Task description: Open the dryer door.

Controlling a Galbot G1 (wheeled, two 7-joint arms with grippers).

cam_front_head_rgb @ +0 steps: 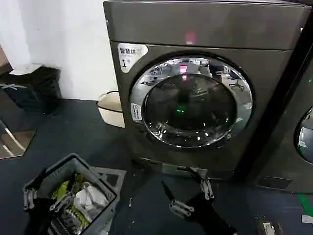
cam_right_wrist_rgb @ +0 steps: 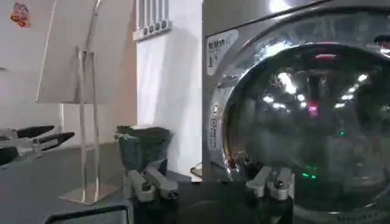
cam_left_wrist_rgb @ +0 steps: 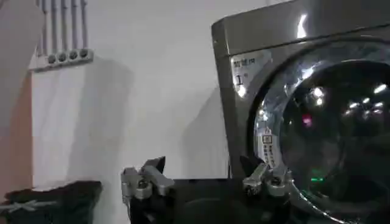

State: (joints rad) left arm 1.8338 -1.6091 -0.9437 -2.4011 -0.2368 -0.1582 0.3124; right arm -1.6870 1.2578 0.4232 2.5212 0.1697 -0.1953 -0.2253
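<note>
The dryer door (cam_front_head_rgb: 190,100) is a round porthole with a wide chrome rim and dark glass, and it sits shut against the grey dryer front. My right gripper (cam_front_head_rgb: 176,182) hovers low in front of the machine, below the door, open and holding nothing. Its wrist view shows the door (cam_right_wrist_rgb: 304,122) close ahead, past the spread gripper (cam_right_wrist_rgb: 206,170). My left gripper (cam_front_head_rgb: 45,200) hangs open at the lower left over a basket, far from the door. In the left wrist view the gripper (cam_left_wrist_rgb: 204,164) faces the wall, with the door (cam_left_wrist_rgb: 329,128) off to one side.
A grey laundry basket (cam_front_head_rgb: 73,196) with clothes stands on the dark floor at lower left. A beige basin (cam_front_head_rgb: 111,108) lies beside the dryer's left side. A black bin (cam_front_head_rgb: 34,88) stands by the white wall. A neighbouring machine (cam_front_head_rgb: 298,132) adjoins on the right.
</note>
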